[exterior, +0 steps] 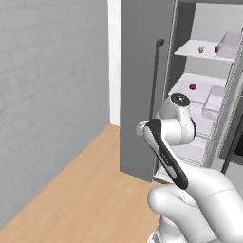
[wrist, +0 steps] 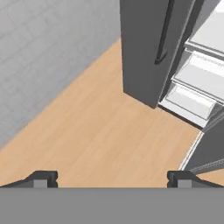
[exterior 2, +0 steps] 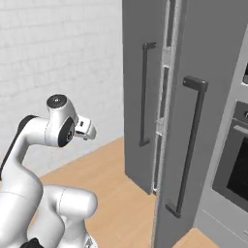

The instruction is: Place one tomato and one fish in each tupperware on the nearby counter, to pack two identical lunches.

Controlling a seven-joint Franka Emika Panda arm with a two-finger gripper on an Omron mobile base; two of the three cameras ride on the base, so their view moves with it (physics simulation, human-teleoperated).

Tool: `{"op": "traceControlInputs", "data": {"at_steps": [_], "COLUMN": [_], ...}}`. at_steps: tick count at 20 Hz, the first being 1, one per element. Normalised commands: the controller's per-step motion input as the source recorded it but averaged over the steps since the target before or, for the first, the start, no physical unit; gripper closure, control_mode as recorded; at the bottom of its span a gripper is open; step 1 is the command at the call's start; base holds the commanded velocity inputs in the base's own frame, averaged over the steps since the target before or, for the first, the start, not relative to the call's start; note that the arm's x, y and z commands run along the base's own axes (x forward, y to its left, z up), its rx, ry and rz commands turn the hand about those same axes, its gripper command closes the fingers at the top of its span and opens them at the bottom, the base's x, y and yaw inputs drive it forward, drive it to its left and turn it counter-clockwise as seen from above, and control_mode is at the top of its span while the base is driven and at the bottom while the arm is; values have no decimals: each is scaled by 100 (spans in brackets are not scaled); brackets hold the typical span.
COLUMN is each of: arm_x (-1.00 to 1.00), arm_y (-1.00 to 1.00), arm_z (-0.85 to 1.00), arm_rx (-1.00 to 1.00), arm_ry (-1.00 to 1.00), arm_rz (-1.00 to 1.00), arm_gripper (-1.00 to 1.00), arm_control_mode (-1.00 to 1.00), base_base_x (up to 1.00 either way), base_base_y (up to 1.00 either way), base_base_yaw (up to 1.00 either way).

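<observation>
Inside the open fridge, one tomato (exterior: pixel 192 87) lies on a middle white shelf. A second tomato (exterior: pixel 217 49) sits on the shelf above, partly behind a pale box. Beside it is a small grey shape, seemingly a fish (exterior: pixel 201 49). My gripper (wrist: pixel 112 179) is open with nothing between its fingertips (wrist: pixel 41 179). It hangs over the wooden floor, left of the fridge and well short of the shelves. In the right base view the gripper (exterior 2: pixel 86 129) points away from the arm's raised wrist. The tupperware and the counter are out of view.
The grey fridge door (exterior: pixel 137 85) with its dark handle (exterior: pixel 155 76) stands shut to the left of the open shelves. A second door (exterior 2: pixel 203 121) and an oven front (exterior 2: pixel 232 160) are at the right. A grey brick wall (exterior: pixel 47 95) runs along the left.
</observation>
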Motion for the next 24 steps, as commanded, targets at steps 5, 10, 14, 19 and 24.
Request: {"op": "traceControlInputs", "data": {"at_steps": [5,10,14,19,24], "arm_x": [0,0,0,0,0], "arm_y": [0,0,0,0,0], "arm_z": [0,0,0,0,0], "arm_rx": [0,0,0,0,0], "arm_ry": [0,0,0,0,0], "arm_rz": [0,0,0,0,0], "arm_gripper": [-100,-100,-100,-100,-100], "arm_control_mode": [100,100,100,100,100], "base_base_x": [40,20,60,59,49], "base_base_y": [60,79,79,-6,-11], "base_base_yaw": [-86,-78,-38,-17,-21]}}
